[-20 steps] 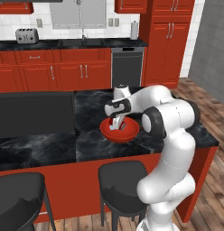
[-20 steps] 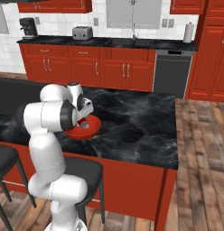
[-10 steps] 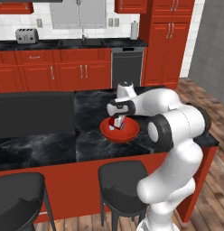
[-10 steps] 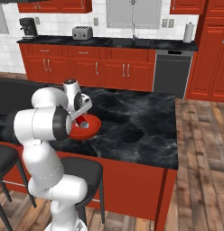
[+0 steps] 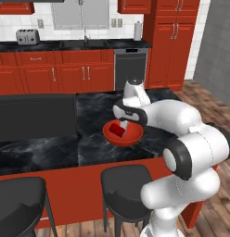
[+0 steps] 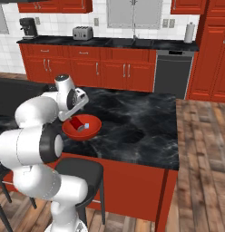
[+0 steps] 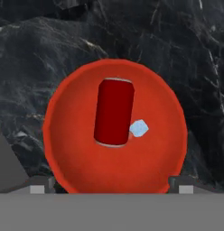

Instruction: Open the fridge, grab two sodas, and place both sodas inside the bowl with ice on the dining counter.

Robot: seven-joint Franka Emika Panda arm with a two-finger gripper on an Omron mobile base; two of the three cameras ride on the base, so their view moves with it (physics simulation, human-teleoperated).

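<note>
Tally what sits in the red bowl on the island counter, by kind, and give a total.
Red soda can, lying on its side: 1
Ice cube, right beside the can: 1
Total in the bowl: 2

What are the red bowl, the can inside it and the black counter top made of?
The red bowl looks like smooth plastic or glazed ceramic: plain, matte, no pattern. The can seems painted metal, with a pale silvery rim at its ends. The counter top looks like polished black marble, given its white veins. All rendered, so these are guesses.
</note>
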